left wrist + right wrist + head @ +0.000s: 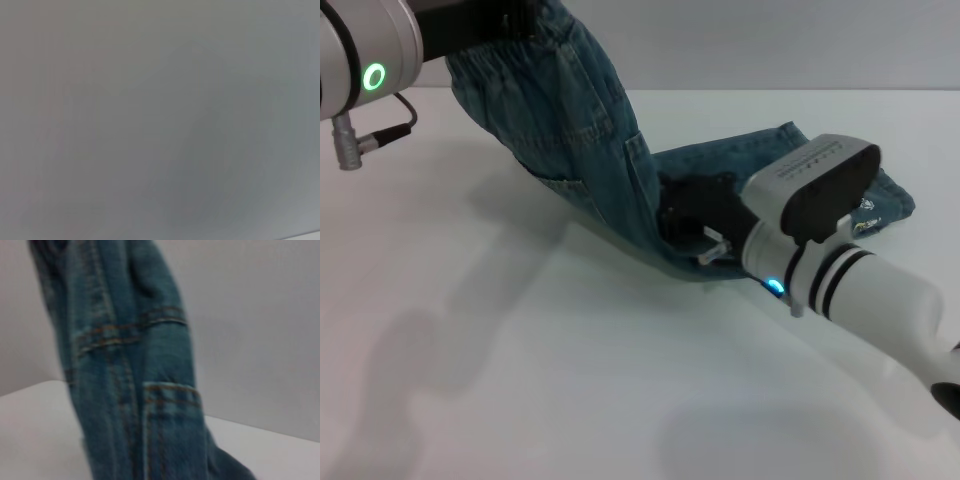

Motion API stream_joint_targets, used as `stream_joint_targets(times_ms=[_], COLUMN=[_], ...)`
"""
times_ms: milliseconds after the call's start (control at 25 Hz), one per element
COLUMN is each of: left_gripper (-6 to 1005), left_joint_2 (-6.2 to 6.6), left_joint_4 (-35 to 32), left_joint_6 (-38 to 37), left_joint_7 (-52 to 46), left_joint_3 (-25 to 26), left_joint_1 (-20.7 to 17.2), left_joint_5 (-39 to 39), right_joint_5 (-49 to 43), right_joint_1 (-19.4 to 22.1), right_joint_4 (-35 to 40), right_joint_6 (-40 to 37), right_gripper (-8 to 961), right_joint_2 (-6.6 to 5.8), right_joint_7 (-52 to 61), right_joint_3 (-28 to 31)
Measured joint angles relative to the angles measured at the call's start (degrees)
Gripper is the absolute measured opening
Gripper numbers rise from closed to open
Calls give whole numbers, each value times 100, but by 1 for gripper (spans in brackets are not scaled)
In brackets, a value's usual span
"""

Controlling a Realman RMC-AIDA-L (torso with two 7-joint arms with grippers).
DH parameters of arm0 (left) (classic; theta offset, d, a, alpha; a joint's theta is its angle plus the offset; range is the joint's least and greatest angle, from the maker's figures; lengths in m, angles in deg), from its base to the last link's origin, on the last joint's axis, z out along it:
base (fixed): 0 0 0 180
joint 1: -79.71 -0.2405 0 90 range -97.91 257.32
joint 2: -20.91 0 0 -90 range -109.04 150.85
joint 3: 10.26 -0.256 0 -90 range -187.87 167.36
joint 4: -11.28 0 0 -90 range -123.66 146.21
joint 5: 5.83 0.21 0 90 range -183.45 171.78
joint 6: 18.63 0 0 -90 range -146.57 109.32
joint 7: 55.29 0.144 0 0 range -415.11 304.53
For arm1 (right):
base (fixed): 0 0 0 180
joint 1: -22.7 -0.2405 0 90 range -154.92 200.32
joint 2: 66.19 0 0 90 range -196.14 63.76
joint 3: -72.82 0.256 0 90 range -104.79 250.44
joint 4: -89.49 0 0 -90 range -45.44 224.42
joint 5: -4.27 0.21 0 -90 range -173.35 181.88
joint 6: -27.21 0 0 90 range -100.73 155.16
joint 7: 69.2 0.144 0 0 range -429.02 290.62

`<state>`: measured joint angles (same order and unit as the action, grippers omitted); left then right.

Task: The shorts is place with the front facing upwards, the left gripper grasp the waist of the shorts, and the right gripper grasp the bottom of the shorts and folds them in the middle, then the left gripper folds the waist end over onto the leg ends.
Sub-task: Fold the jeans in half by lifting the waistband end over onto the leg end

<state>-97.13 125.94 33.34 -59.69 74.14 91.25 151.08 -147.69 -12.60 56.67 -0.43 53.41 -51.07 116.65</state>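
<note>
While the shorts [600,170] hang lifted by the waist [510,50] from the left gripper [485,30], whose jaws pinch it at top left, their leg ends [860,205] lie on the table [520,380]. The right gripper [705,240] rests low against the denim; I cannot tell its jaw state. Judging by this, the final fold is under way; next the waist must travel over onto the hems.

shorts [590,150]: woven denim cloth, matt, coarse weave, tan topstitching along seams and pocket edges
waist of the shorts [505,62]: gathered denim, puckered, ruffled surface
right gripper [705,235]: black matt plastic housing; arm casing white, smooth, slight sheen
left gripper [485,25]: black, matt
bench [520,350]: white, smooth, faintly glossy
</note>
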Motion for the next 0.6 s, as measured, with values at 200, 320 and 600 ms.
stream_joint_targets(times_ms=[200, 320, 600], left_gripper=[48, 48, 48], left_joint_2=[7, 9, 20], left_joint_4=[4, 5, 9], left_joint_6=[-33, -38, -20], left_joint_7=[53, 55, 84], left_joint_3=[-16, -37, -2], left_joint_1=[53, 74, 76], left_joint_5=[-131, -137, -146], right_joint_5=[0, 0, -71], right_joint_1=[-121, -148, 387], right_joint_4=[-83, -99, -236], right_joint_6=[5, 3, -76], right_gripper=[-1, -1, -1], right_joint_2=[3, 4, -94], right_joint_7=[246, 309, 263], right_joint_3=[-333, -476, 87])
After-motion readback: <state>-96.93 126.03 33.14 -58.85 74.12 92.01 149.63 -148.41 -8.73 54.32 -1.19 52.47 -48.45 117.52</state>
